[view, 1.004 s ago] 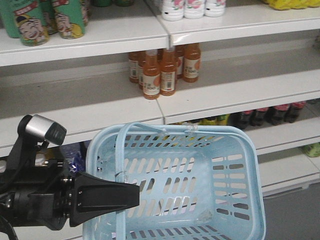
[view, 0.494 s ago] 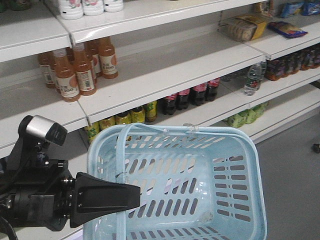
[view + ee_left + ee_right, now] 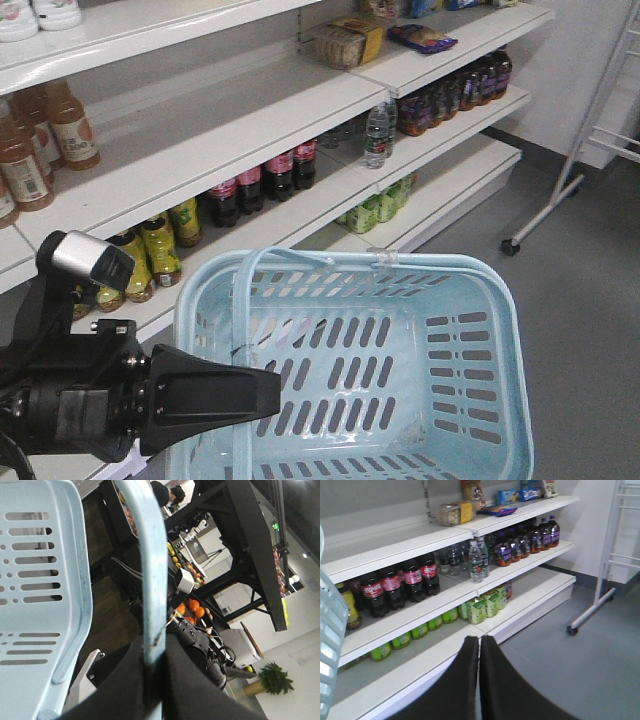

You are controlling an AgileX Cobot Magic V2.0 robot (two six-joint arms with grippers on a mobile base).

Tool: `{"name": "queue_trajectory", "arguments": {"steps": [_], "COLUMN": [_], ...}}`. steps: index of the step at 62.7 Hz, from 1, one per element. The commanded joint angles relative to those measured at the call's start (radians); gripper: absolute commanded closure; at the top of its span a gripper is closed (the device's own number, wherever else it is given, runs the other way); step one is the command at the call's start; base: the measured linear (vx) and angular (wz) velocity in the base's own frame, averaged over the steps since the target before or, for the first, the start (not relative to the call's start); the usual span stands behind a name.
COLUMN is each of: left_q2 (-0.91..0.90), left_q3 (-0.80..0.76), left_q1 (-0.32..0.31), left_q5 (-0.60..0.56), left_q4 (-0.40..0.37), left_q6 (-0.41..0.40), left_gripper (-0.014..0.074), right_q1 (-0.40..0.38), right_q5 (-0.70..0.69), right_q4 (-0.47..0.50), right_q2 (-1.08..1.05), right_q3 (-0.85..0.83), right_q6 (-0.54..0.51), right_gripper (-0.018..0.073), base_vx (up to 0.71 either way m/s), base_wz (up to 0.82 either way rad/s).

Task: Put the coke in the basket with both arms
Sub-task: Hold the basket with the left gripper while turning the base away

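Note:
A light blue plastic basket [image 3: 500, 300] is empty and fills the lower front view. My left gripper [image 3: 268, 393] is shut on its handle [image 3: 151, 570], which runs between the jaws in the left wrist view, where the gripper [image 3: 154, 666] sits at the bottom. Coke bottles [image 3: 262, 180], dark with red labels, stand on a middle shelf. They also show in the right wrist view [image 3: 395, 586]. My right gripper [image 3: 479, 641] is shut and empty, pointing at the lower shelves, well short of the coke. The basket's edge [image 3: 330, 640] shows at the left there.
Orange drink bottles [image 3: 50, 130] stand upper left, yellow-green bottles [image 3: 160, 250] left of the coke, water bottles [image 3: 476, 560] to its right, green bottles [image 3: 485, 604] on the shelf below. A white wheeled rack [image 3: 575, 160] stands on the grey floor at right.
The view has swung right along the shelves: orange bottles and coke bottles slid left, and the shelf end and white rack came into view. Basket and left gripper kept their place in frame.

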Motion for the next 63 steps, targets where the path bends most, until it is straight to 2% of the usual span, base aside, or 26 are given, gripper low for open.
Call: {"name": "queue_trajectory", "arguments": {"steps": [1,63], "left_q2": [-0.024,-0.024], "left_q3": [-0.025,-0.025], "left_q1": [0.005,0.005], "left_q5": [-0.219,-0.219], "left_q4": [-0.088,-0.088], "left_q6": [0.002,0.002], "left_gripper": [0.0603,0.0603], "right_q1": [0.001,0.001], "right_q5": [-0.072,-0.071], "right_q4": [-0.015,-0.015], "right_q2": [-0.018,-0.018], "right_q3": [0.01,0.01], "right_q6": [-0.006,-0.006], "right_gripper": [0.0564,0.0564], "base_vx": [-0.04,-0.01], "base_wz": [-0.45,-0.33]}}
